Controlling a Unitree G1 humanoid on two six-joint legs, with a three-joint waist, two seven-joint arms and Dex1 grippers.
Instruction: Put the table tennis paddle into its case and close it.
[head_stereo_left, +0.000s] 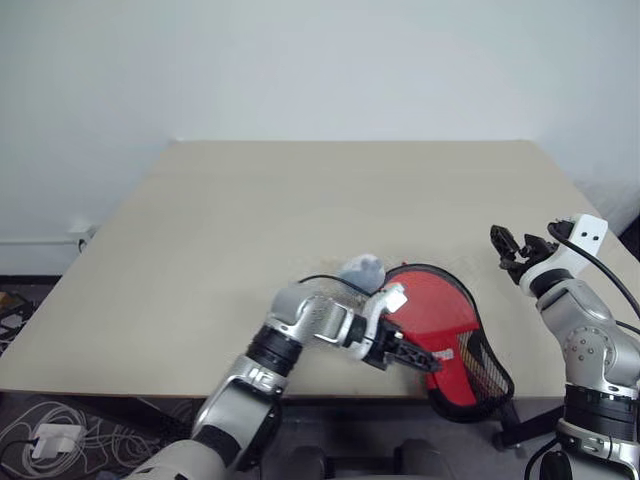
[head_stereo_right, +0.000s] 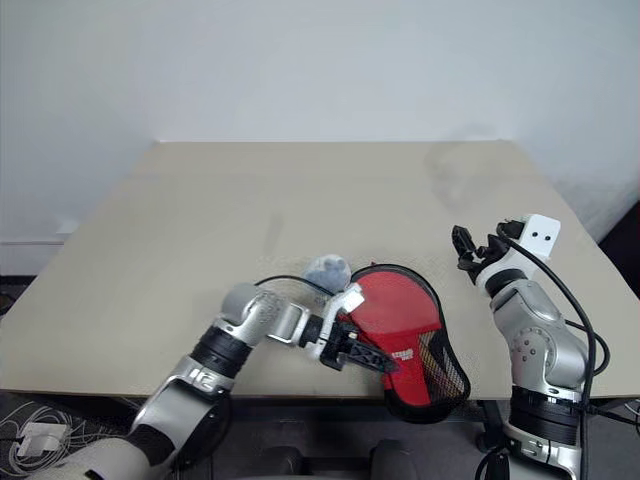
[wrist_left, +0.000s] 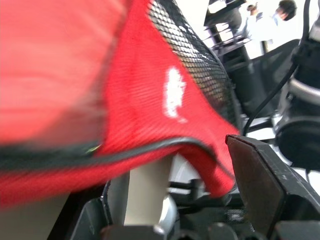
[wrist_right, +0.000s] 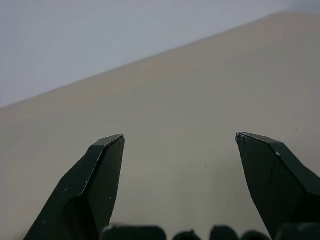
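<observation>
The red case is folded shut near the table's front edge, but its zip may not be done.

The case (head_stereo_left: 445, 330) lies at the front edge of the table (head_stereo_left: 300, 200), with its narrow mesh end hanging a little over the edge. It is red with black trim, a small white logo and black mesh. The 2 halves lie together, so the paddle is likely inside, but I cannot see it. I cannot tell if the zip is closed all the way round. The left gripper (head_stereo_left: 418, 357) is right at the case with its fingers apart, not squeezing it. The right gripper (head_stereo_left: 512, 245) hovers off to the side, fingers wide apart and empty.
</observation>
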